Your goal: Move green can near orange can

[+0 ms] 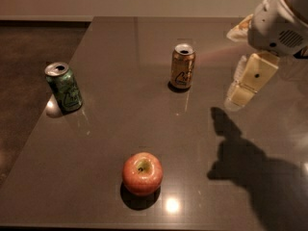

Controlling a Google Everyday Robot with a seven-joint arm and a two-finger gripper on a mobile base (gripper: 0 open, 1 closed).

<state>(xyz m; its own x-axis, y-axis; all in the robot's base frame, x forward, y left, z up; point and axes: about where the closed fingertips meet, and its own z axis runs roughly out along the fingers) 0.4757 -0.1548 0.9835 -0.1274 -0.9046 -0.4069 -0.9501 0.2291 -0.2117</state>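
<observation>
Here the green can (64,87) stands upright near the left edge of the bench (110,129), well apart from the gripper (238,96), which hangs above the right side. Whether the gripper is spread or pressed together I cannot tell. The orange can (182,66) stands upright between them, farther back.

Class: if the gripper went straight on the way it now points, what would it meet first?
Probably bare table: the gripper, at the right, points down and slightly left. The orange can seems well off that line, though depth is unclear.
</observation>
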